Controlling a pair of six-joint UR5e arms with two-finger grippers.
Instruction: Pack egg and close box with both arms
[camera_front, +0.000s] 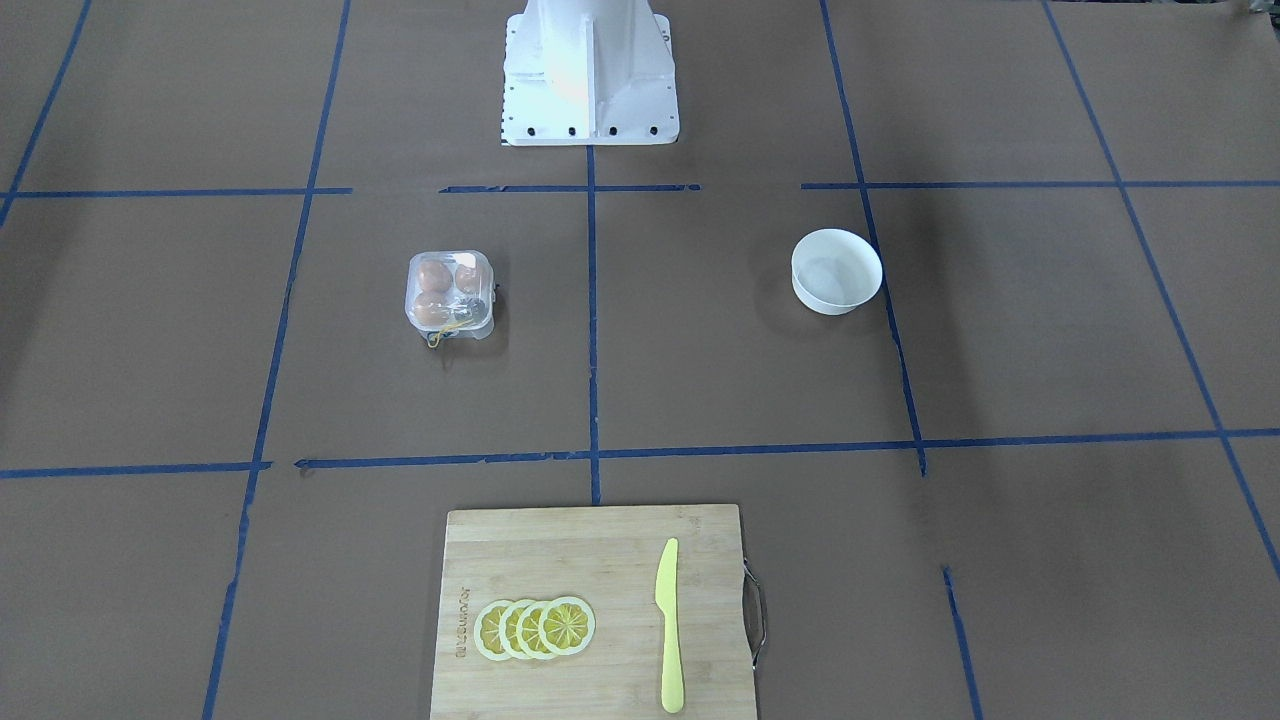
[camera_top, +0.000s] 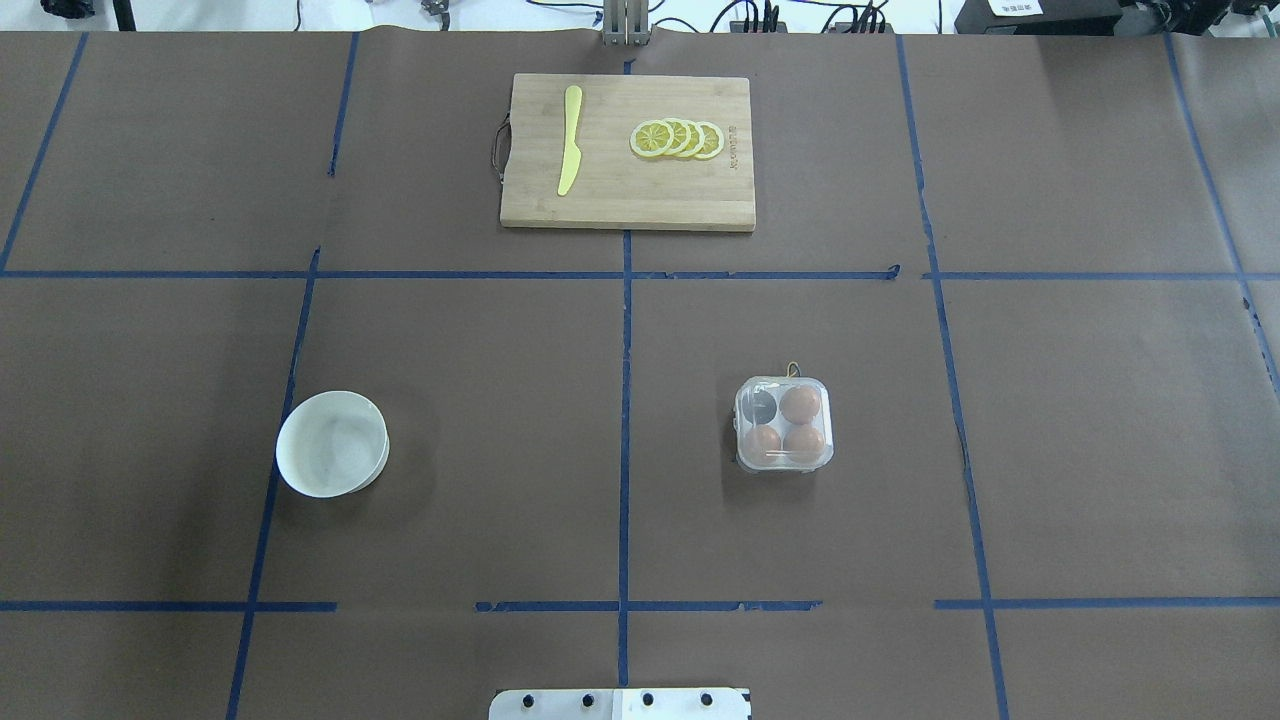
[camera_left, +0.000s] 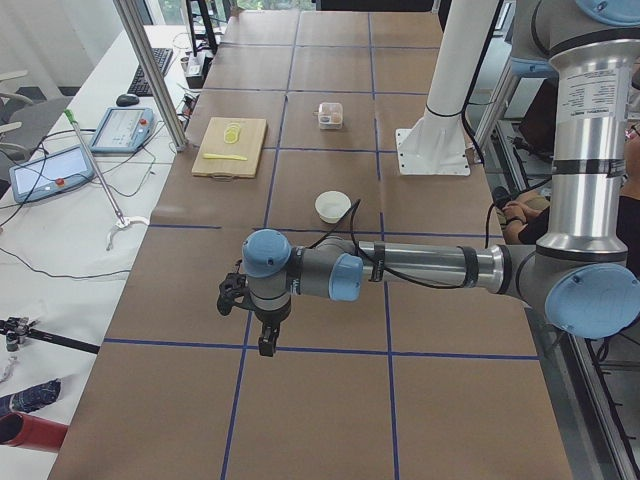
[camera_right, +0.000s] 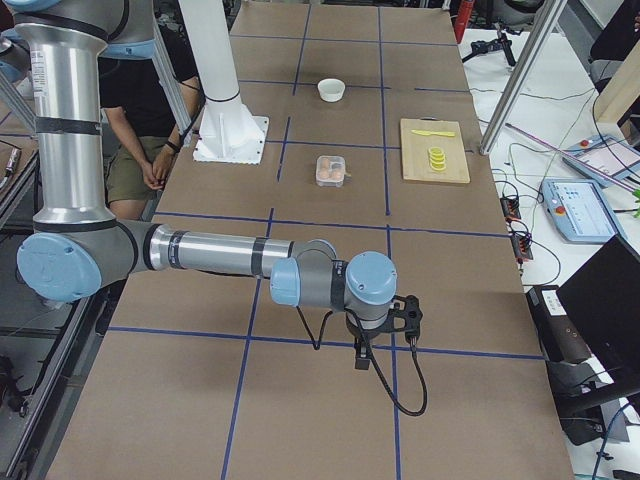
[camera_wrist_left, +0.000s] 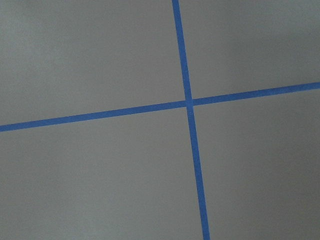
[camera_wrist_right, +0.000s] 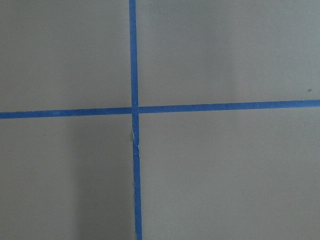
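The box (camera_top: 784, 425) is a small clear carton on the brown table, right of centre in the overhead view, with its lid down. Three orange-brown eggs (camera_top: 801, 404) lie in its cells; one cell is empty. It also shows in the front-facing view (camera_front: 450, 292), with a yellow loop at its edge. My left gripper (camera_left: 233, 296) hangs over bare table far from the box and shows only in the exterior left view. My right gripper (camera_right: 406, 313) does likewise in the exterior right view. I cannot tell whether either is open or shut. Both wrist views show only table and blue tape.
An empty white bowl (camera_top: 332, 443) stands left of centre. A wooden cutting board (camera_top: 628, 150) at the far edge carries a yellow knife (camera_top: 570, 140) and lemon slices (camera_top: 678, 139). The white pedestal base (camera_front: 588, 75) stands at the robot's side. Blue tape lines grid the table.
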